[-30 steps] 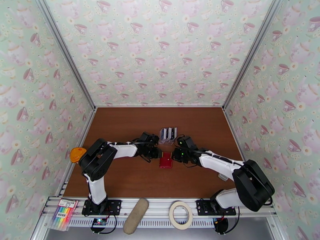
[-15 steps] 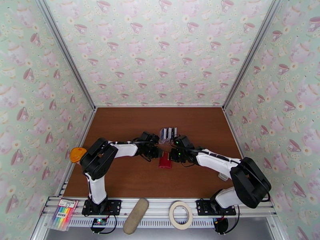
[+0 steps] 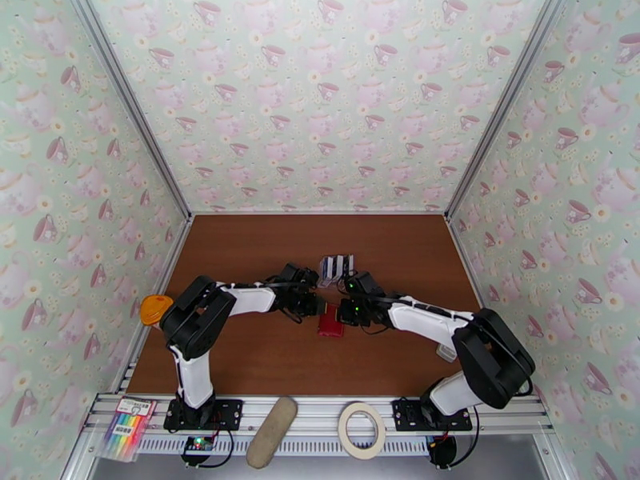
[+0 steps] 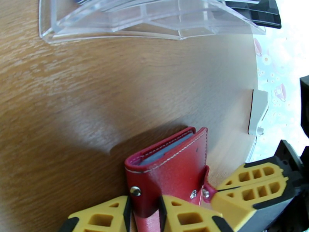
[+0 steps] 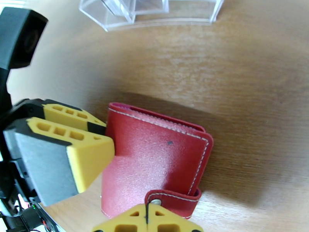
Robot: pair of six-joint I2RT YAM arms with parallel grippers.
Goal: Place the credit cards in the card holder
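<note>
one probably light, floppy red card holder (image 4: pixel 174 167), edge grasped in left pincer (image 4: pixel 145 221); clenched right pincer (image 5: pixel 146 223) touches snap tab (image 5: pixel 170 200) just ahead

We log a brown wood-grain table (image 3: pixel 240 250). A red card holder (image 3: pixel 330 322) is on it, near the middle. Just behind the card holder stands a clear plastic rack (image 3: pixel 337 270). A small pale object (image 3: pixel 446 354) lies right of the card holder, nearer the front. An orange object (image 3: pixel 155 308) sits far to its left.
</note>
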